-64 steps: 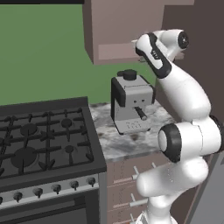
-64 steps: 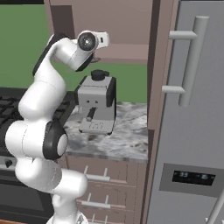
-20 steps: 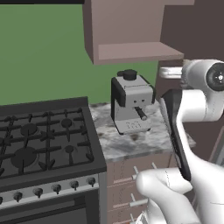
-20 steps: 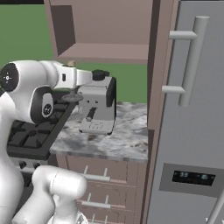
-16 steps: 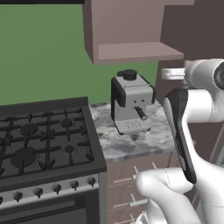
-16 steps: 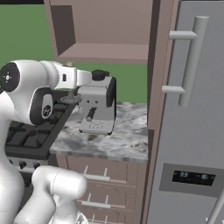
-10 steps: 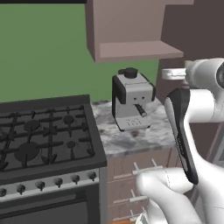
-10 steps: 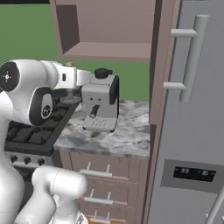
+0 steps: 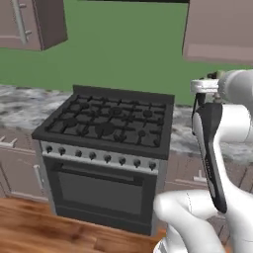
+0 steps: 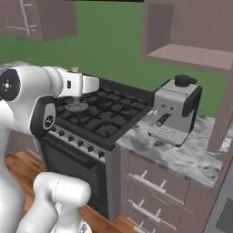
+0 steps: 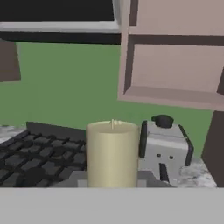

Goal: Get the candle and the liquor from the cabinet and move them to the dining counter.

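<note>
**Carrying the candle, tool clamped on it**

Seen from the hand, the tool (image 11: 112, 183) is closed narrow around the foot of the candle (image 11: 113, 153). The candle stands right at the fingers, touching them and filling the middle of the near field. Its long axis is upright, wick at the top, square to the way the tool points. That is the relation the coming move turns on. There is one arm, so no choice of hand, and I judge the carry to the dining counter must keep that axis vertical so the candle does not tip in the grip.

Behind the candle and lower lies the stove (image 11: 35, 153), with the marbled desk (image 11: 197, 173) to its right. The coffee machine (image 11: 165, 148) stands on that desk, near the candle but apart from it. Farthest, above the machine, hangs the open cabinet (image 11: 175, 65).

Counted: one candle, one stove, one coffee machine. There are two wall cabinets, the open one and a shut one (image 9: 29, 22) with a bar handle. I judge the task under halfway, with the liquor yet to fetch.
</note>
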{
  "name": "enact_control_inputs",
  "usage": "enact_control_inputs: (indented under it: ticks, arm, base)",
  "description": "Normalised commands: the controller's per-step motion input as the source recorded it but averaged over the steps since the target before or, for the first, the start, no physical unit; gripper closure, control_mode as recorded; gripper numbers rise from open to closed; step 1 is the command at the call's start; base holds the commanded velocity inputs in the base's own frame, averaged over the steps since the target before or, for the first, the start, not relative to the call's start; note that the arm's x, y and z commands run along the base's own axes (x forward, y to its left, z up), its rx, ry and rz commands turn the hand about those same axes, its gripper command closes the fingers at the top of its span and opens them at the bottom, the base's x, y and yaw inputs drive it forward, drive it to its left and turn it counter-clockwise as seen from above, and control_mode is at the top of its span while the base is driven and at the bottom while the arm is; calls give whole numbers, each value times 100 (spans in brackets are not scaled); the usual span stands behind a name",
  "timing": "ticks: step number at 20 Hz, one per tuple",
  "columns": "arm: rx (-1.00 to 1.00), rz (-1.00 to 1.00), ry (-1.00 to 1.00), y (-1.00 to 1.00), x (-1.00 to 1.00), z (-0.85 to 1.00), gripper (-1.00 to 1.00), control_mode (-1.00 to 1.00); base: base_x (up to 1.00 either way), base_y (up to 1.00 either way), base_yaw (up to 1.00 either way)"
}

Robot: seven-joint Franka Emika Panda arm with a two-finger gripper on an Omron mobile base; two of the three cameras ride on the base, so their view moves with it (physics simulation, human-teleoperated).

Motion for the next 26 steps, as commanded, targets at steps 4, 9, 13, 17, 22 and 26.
enact_control_inputs:
  ticks: [4, 9, 13, 17, 22, 26]
  arm:
    - [0, 0, 0, 0, 0, 0, 100, 100]
    - [0, 0, 0, 0, 0, 0, 100, 100]
    - [0, 0, 0, 0, 0, 0, 100, 100]
    - [0, 0, 0, 0, 0, 0, 100, 100]
    - [0, 0, 0, 0, 0, 0, 100, 100]
    - [0, 0, 0, 0, 0, 0, 100, 100]
  base:
    - [-17, 0, 100]
    - [-10, 0, 100]
    - [0, 0, 100]
    - [30, -3, 91]
    - [62, -4, 86]
    - [98, -50, 60]
